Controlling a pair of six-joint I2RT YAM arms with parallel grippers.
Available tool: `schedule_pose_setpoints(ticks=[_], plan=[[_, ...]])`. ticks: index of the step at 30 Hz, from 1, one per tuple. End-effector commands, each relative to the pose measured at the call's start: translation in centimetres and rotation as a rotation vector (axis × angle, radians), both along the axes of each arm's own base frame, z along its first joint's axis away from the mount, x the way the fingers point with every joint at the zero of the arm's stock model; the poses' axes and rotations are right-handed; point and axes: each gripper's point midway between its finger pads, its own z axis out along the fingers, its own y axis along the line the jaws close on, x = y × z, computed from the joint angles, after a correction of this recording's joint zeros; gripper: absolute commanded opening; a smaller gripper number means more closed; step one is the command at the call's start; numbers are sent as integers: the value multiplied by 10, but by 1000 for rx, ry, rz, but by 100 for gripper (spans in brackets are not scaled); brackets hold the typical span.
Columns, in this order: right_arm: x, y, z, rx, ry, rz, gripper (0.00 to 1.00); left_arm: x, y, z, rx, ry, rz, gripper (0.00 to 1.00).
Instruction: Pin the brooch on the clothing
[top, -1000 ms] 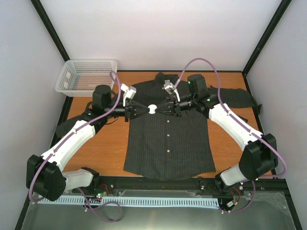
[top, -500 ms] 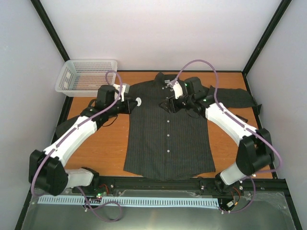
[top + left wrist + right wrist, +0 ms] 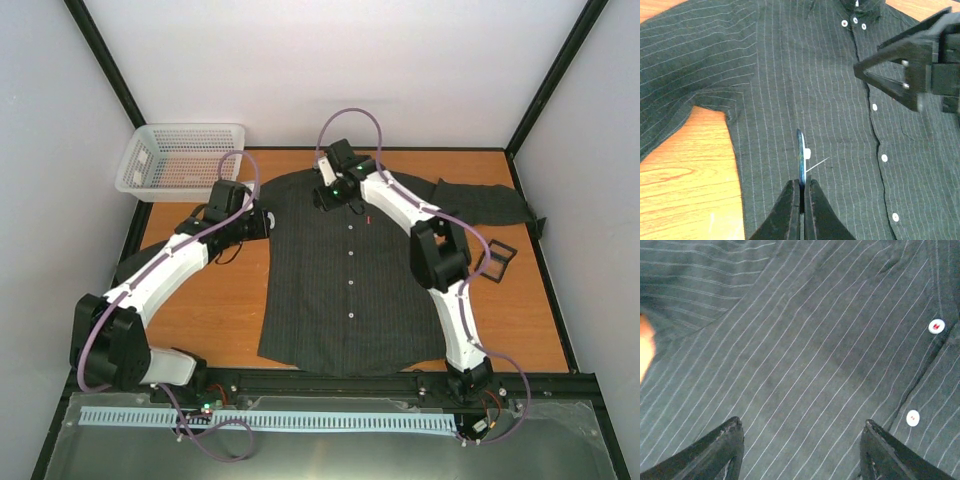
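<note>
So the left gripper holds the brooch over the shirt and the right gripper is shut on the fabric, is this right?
Not quite: the right wrist view shows the right gripper open, gripping nothing. The left gripper does hold the brooch over the shirt.
</note>
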Motion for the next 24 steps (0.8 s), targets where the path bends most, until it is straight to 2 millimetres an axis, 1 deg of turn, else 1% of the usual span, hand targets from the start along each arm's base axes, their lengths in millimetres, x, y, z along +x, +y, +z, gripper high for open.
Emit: schedule_pose_setpoints(ticks=[1,2,3,4,7,11,18,20,24], plan=[[18,-13,-21,-193,-1,-56,62,14,11,4,24,-22,67,1],[21,-10,-25,-204,-4,-52,62,16,10,5,19,-25,68,1],[28,-7,-19,-206,-27,-52,63,20,10,6,16,-27,72,1],[31,-6,-21,-220,-29,-49,63,23,9,6,18,-29,76,1],[38,-8,-33,-256,-28,-58,64,36,9,4,32,-23,92,1],[39,-7,-53,-276,-9,-44,65,53,8,4,47,-32,109,1],[44,4,-67,-247,12,-29,66,78,5,9,62,-62,125,0],[44,4,-73,-244,23,-34,65,84,4,11,65,-70,119,1],[40,0,-91,-270,58,-48,61,91,6,13,70,-79,120,1]])
